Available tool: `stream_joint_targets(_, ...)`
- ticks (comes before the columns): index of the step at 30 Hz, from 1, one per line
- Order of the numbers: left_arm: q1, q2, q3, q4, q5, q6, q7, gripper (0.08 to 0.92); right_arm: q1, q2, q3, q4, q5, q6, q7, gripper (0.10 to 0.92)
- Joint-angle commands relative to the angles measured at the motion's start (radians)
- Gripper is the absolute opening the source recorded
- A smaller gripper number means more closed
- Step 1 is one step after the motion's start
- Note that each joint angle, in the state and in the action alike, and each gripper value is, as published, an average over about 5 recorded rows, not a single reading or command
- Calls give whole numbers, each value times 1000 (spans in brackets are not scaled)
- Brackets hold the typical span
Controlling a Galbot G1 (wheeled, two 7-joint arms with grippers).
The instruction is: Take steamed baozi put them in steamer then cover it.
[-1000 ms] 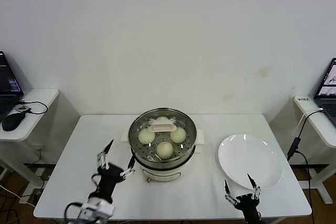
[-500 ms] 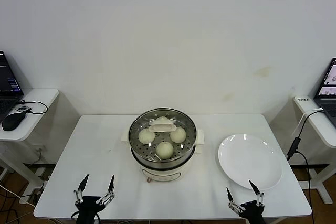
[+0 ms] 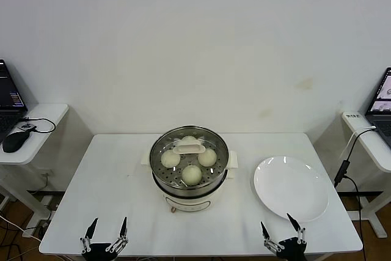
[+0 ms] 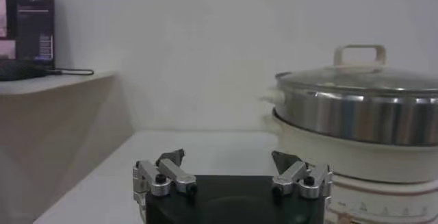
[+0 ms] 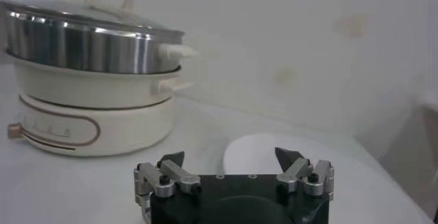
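Note:
The steamer [image 3: 189, 181] stands mid-table, a steel basket on a cream-white pot base. The glass cover [image 3: 160, 148] with its cream bar handle sits on it. Through the glass I see three baozi [image 3: 192, 175]; a fourth is partly hidden behind the handle. The steamer also shows in the left wrist view [image 4: 356, 116] and the right wrist view [image 5: 89, 47]. My left gripper [image 3: 106, 231] is open and empty at the table's front left edge. My right gripper [image 3: 283, 233] is open and empty at the front right edge, near the plate.
An empty white plate [image 3: 291, 187] lies right of the steamer, also in the right wrist view [image 5: 274, 151]. Side desks stand on both sides, with a laptop and mouse [image 3: 13, 141] on the left one. A cable hangs at the right desk.
My left gripper has drawn back from beside the steamer to the table's front left edge and come down some way. My right gripper has stayed near the front right edge.

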Motion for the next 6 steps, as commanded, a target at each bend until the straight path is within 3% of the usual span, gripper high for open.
stream_joint_targets(1, 25, -4, -5, 23, -19, -26, 0, 823, -15, -11, -18, 15, 18, -21, -2, 823)
stream_joint_targets(6, 33, -5, -2, 23, -11, -26, 7, 823, -15, -10, -20, 15, 11, -21, -1, 823)
